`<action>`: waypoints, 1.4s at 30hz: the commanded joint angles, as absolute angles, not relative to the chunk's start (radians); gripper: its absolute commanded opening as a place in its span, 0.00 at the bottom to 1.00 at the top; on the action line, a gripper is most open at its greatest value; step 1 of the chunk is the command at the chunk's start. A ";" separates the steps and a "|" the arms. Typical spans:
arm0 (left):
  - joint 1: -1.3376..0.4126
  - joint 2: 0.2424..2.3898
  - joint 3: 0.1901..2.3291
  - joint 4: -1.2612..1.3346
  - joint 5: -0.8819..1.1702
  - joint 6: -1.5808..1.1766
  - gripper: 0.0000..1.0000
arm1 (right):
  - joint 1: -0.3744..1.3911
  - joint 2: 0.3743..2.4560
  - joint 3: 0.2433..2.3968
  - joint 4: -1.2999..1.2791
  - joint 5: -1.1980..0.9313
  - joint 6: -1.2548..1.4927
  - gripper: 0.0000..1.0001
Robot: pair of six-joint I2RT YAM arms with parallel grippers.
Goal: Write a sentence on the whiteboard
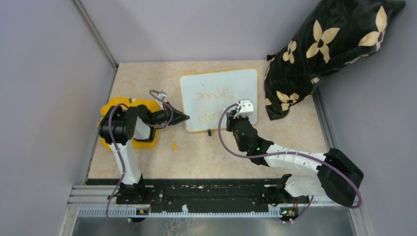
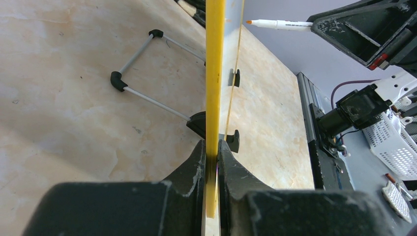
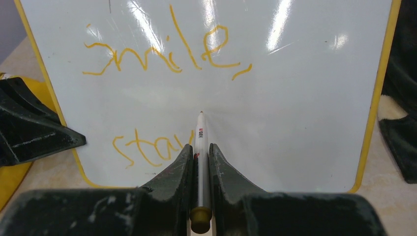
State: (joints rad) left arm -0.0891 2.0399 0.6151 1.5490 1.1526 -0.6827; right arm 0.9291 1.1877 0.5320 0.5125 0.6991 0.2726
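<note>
Desk (image 1: 147, 78): beige marbled top, matte, a few dark specks visible in the left wrist view. It's boxed in by lilac-grey wall panels (image 1: 49, 73) on the left, back and right. A metal strip (image 1: 96, 32) runs down the back-left corner. A black rail (image 1: 206, 194) along the near edge carries both arm bases.

Whiteboard (image 1: 219, 98): mid-desk toward the back, propped up on its lower edge, face toward the arms. A wire stand (image 2: 147, 73) with black corner pieces sticks out behind it. A black foot (image 1: 209, 132) at the lower edge sits on the desk.

Sentence (image 3: 162, 54): orange-yellow cursive in 2 lines. Top line reads "smile,". The lower line reads "stay", the "y" partly hidden behind the right claw.

Left claw (image 2: 211, 157): clamped on the whiteboard's left yellow rim, 1 finger on each side. That arm's elbow hangs over a flat yellow pad (image 1: 147, 142) at the desk's left side.

Right claw (image 3: 200, 147): pinching a white marker (image 3: 200, 128). The orange tip points at the board between the 2 lines, right of "stay". The tip looks at or just off the face; can't resolve contact.

Other items:
- A small yellow piece (image 1: 174, 145) lies loose on the desk near the board's lower-left corner, apart from it.
- A black pillow (image 1: 324, 54) with cream flower print leans in the back-right corner, its lower end just beside the board's right edge.
- Past the rail in the left wrist view there are white mesh baskets (image 2: 393, 142).
</note>
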 commanded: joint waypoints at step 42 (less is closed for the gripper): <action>-0.092 2.045 0.634 1.565 1.129 -0.653 0.00 | 0.922 1.070 0.474 0.352 0.668 0.412 0.00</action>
